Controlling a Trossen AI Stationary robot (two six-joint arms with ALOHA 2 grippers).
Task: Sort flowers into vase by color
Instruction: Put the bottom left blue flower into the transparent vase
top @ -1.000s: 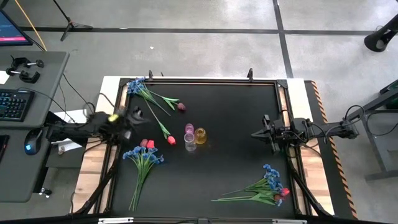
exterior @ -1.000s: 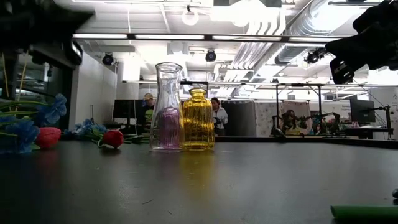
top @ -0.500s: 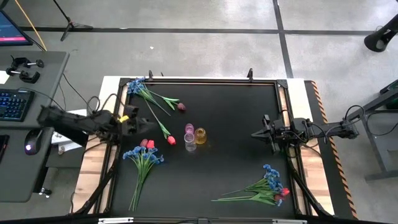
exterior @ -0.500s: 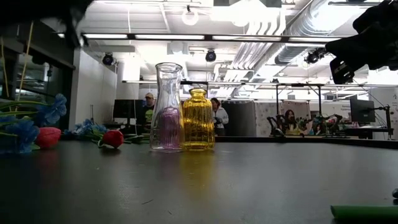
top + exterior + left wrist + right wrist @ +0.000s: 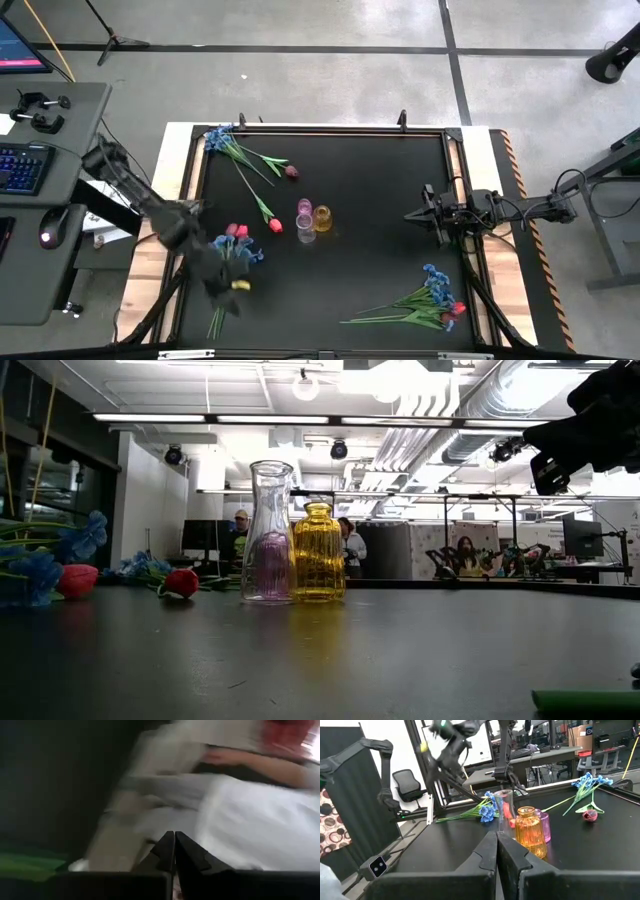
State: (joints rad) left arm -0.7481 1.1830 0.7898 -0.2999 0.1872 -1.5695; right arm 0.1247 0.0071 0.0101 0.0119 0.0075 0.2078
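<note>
Left pincer [image 5: 232,290] shut, empty, above blue bunch [image 5: 230,252] at worktop [image 5: 360,180] left edge. We'd open before descending, pinch one stem low. Right pincer [image 5: 412,214] shut, idle right of vases [image 5: 312,220].

High view straight down over the whole black table [image 5: 350,180], low view level at tabletop height facing the 3 vases [image 5: 295,540] close by, right wrist view across the table toward the same vases, left wrist view blurred.
</note>
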